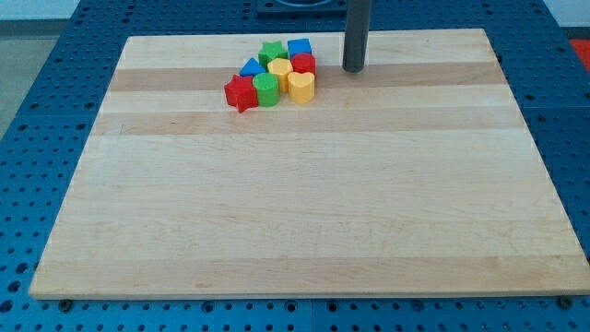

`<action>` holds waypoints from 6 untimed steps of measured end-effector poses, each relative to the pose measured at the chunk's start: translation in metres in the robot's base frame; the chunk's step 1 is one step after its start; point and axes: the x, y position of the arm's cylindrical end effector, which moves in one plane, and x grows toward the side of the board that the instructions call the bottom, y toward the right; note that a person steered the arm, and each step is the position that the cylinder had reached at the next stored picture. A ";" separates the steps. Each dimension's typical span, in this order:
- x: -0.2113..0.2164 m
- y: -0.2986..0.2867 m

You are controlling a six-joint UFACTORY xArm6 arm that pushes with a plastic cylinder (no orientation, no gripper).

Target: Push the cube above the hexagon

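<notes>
Eight blocks huddle near the board's [304, 212] top edge: two red, two green, two blue, two yellow, with the blue cube [300, 47] at the cluster's upper right, above a red block [304, 64] and beside the green star [271, 52]. I carry no claw, only a rod; my tip [355, 69] rests on the wood just right of the cluster, apart from every block. The hexagon is the yellow block just left of the yellow heart.

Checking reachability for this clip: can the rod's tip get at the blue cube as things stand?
Probably yes. My tip stands just to the view's right of the blue cube, with bare board between them; the red block sits just below that path.
</notes>
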 end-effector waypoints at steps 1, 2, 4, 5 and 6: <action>0.000 -0.006; -0.012 -0.038; -0.013 -0.074; -0.014 -0.085; -0.017 -0.085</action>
